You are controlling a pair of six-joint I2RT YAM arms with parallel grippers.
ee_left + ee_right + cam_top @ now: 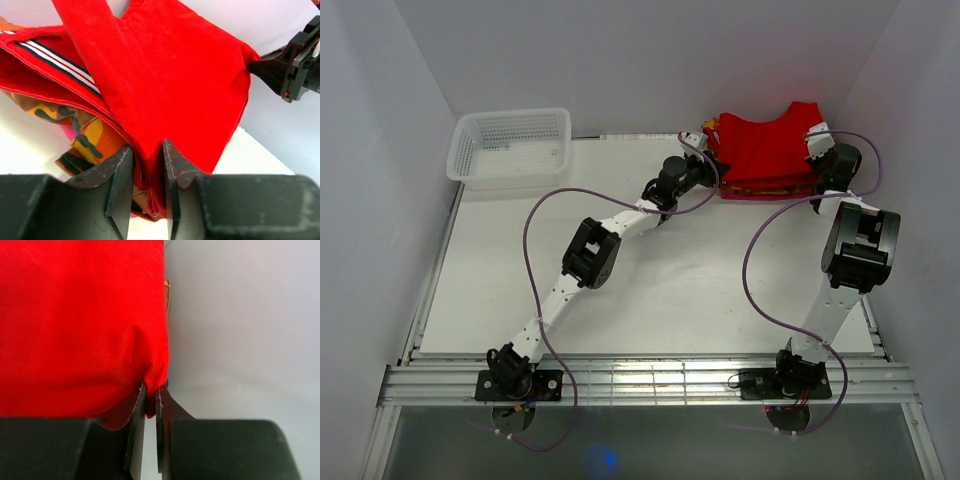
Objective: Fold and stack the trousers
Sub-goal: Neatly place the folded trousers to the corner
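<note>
The folded bright red trousers (765, 145) are held over a pile of clothes at the table's far right corner. My left gripper (703, 142) is opening at the trousers' left edge; the left wrist view shows red cloth (170, 85) between its fingers. My right gripper (817, 140) is shut on the right corner; the right wrist view shows red cloth (80, 315) clamped between nearly closed jaws. The cloth hangs stretched between both grippers. Under it lies the pile: an orange-yellow camouflage garment (82, 132) and a red piece with a striped band (55, 60).
A white mesh basket (510, 145) stands at the table's far left corner. The white walls stand close behind and to the right of the pile. The right arm's black fingers (295, 62) show at the right edge of the left wrist view.
</note>
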